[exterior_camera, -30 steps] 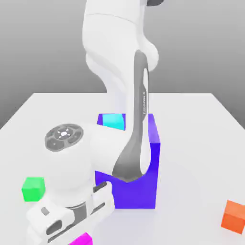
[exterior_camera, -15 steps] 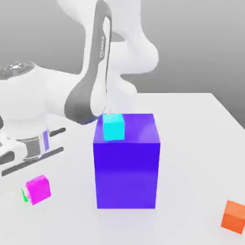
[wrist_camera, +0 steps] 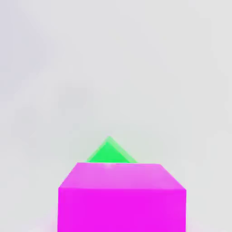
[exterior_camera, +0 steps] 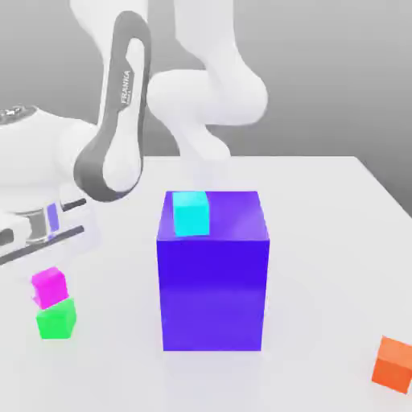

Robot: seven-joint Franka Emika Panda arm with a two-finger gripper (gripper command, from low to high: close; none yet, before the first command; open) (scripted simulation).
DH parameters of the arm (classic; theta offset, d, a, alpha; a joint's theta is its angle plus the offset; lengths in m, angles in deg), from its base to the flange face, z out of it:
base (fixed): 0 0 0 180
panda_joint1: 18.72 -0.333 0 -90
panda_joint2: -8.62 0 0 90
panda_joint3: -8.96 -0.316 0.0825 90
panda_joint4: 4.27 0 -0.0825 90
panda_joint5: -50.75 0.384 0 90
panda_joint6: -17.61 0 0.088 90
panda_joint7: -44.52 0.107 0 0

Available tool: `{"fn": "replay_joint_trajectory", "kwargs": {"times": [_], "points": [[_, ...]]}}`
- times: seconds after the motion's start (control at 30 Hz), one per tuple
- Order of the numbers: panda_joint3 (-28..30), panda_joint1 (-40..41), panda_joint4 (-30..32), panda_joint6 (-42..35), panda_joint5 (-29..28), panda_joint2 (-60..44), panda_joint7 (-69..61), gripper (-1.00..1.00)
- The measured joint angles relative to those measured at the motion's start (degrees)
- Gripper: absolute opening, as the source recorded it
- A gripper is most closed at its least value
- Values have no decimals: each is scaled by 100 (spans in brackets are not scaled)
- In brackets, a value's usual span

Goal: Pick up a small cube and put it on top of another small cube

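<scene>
Small cube (exterior_camera: 49, 286), magenta, the item to be stacked: we log it directly over the green cube (exterior_camera: 56, 319), at about eight o'clock from the big blue-purple block (exterior_camera: 212, 269) in the exterior view. Half a second ago it hung a little nearer the block with the green cube almost hidden behind it; a second ago it was at the bottom edge of the frame, well apart from the green one. We judge the carry complete and only the release outstanding.

Arm (exterior_camera: 121, 113), white: has swung across toward the exterior view's left.

Blue-purple block: unmoved, mid-surface (exterior_camera: 322, 241), with the cyan cube (exterior_camera: 191, 213) on its top at eleven o'clock.

Orange cube (exterior_camera: 396, 364): unmoved, four o'clock from the block.

End effector: closed on the magenta cube, which we see close up in the hand view (wrist_camera: 122, 197), the green cube (wrist_camera: 109, 152) peeking out beyond it. Whether the two cubes already touch we cannot tell; the offset looks slight.
</scene>
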Motion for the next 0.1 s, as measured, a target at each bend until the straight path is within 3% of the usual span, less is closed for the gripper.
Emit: {"fn": "replay_joint_trajectory", "kwargs": {"times": [0.1], "points": [[0,0,0,0,0,0,0,100]]}}
